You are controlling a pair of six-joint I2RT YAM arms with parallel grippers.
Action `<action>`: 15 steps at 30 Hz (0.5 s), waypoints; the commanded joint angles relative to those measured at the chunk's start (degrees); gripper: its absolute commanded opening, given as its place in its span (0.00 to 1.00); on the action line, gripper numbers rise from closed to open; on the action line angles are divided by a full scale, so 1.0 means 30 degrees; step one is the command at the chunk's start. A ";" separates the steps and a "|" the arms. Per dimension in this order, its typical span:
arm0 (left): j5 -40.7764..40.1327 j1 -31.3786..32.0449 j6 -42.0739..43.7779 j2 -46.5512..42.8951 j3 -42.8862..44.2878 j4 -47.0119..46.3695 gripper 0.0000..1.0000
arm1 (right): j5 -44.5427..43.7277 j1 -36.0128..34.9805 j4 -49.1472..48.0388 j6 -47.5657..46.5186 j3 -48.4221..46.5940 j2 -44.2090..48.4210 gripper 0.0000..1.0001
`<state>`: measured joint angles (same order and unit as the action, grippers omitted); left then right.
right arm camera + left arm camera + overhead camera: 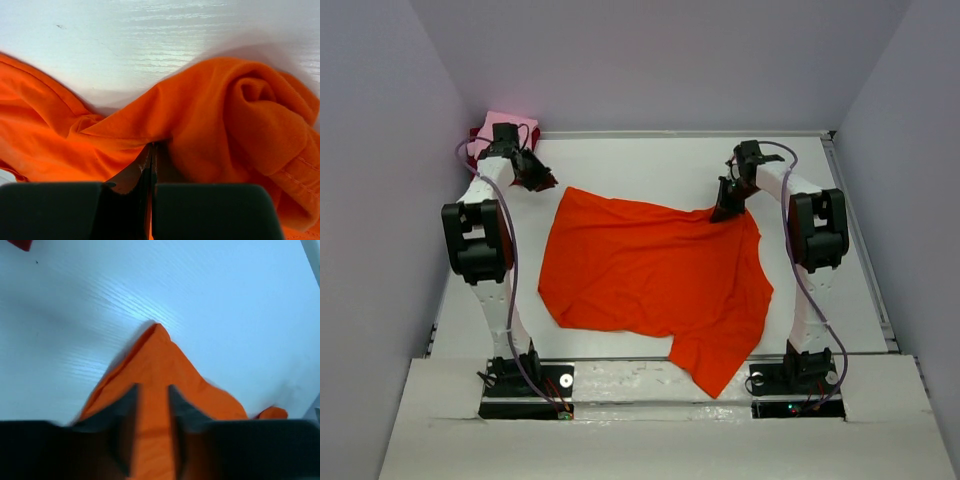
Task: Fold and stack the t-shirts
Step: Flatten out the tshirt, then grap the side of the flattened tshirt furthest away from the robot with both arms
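Right gripper [151, 147] pinches the orange t-shirt [650, 270] — long axis far-left to near-right — left gripper [152, 389] slightly parted above its corner

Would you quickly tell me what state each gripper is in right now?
Left gripper: open, nothing between its fingers.
Right gripper: shut on the orange t-shirt.

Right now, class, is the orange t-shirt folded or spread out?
Spread out: the orange t-shirt lies open and mostly flat across the table, with wrinkles but no neat fold.
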<state>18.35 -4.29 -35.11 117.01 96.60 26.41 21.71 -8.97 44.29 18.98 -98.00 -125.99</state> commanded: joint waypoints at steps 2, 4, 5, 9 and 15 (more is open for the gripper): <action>0.3319 -0.1497 0.0834 0.1805 0.0321 -0.1189 0.73 | 0.0525 0.0120 0.0147 -0.0321 -0.1406 0.0924 0.00; 0.3667 -0.1702 0.0923 0.2098 0.0146 -0.1594 0.71 | 0.0438 0.0120 0.0322 -0.0409 -0.1640 0.0807 0.00; 0.4046 -0.1790 0.0894 0.2332 0.0087 -0.1801 0.72 | 0.0408 0.0120 0.0324 -0.0410 -0.1670 0.0807 0.00; 0.5747 -0.1967 0.1301 0.4381 0.1314 -0.1072 0.72 | 0.0583 0.0120 0.0324 -0.0380 -0.1671 0.0690 0.00; 0.6797 -0.1967 0.1305 0.5321 0.1316 -0.2270 0.71 | 0.0555 0.0120 0.0353 -0.0439 -0.1847 0.0631 0.00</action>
<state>33.93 -10.55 -32.82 130.54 99.88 20.71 22.90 -8.97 44.77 18.76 -100.90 -125.99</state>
